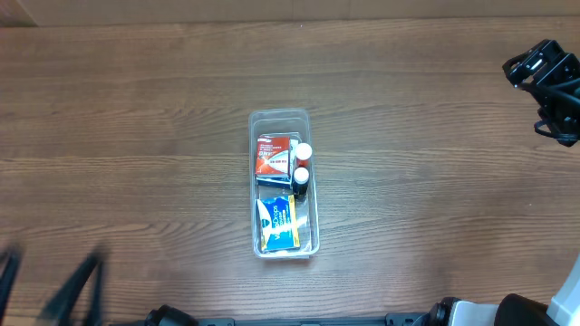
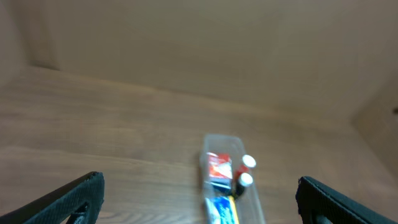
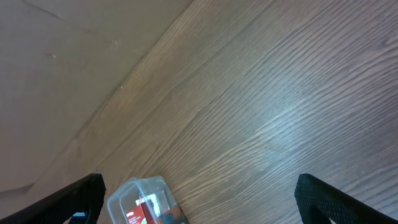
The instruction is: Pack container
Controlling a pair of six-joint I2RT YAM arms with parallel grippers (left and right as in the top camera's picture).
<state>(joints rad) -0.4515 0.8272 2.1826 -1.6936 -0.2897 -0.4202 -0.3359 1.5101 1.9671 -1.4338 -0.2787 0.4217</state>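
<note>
The clear plastic container (image 1: 308,181) stands lengthwise at the table's middle. Inside lie a red and white box (image 1: 275,154), a blue and yellow box (image 1: 278,223) and two small white-capped bottles (image 1: 302,163). It also shows in the left wrist view (image 2: 219,142) and its far end in the right wrist view (image 3: 134,186). My left gripper (image 1: 50,290) is open and empty at the front left corner, blurred. My right gripper (image 1: 546,86) is raised at the far right edge, open and empty. Both are well away from the container.
The brown wooden table (image 1: 136,136) surrounds the container. A pale wall (image 2: 186,43) rises behind the table's far edge. The arm bases (image 1: 471,312) sit along the front edge.
</note>
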